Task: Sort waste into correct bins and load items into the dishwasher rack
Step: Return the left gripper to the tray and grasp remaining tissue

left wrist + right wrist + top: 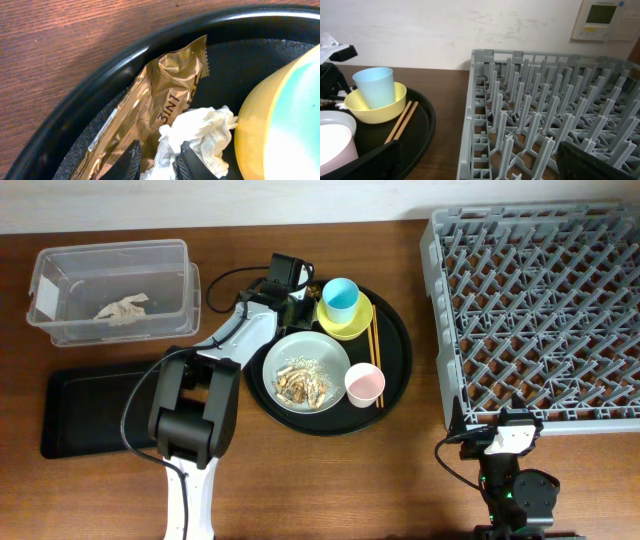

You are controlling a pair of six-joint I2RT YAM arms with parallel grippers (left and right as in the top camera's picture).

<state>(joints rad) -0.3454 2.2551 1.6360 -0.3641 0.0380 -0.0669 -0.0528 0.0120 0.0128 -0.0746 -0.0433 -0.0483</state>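
My left gripper (297, 292) is at the back left of the round black tray (398, 340). In the left wrist view its fingers (159, 162) are parted around crumpled white paper (200, 131), which lies on a shiny gold-brown wrapper (162, 92) beside the yellow bowl (265, 115). The light-blue cup (340, 297) stands in the yellow bowl (357, 323). The pale grey plate (300, 352) holds food scraps (303, 384). The pink cup (364, 384) stands beside it. My right gripper (480, 165) is open and empty at the grey rack's (540, 310) front left corner.
The clear tub (110, 260) at the back left holds another crumpled paper (122, 308). The shallow black rectangular tray (80, 410) lies in front of the tub. Chopsticks (374, 350) lie on the round tray by the bowl. The left arm reaches across between the tub and the round tray.
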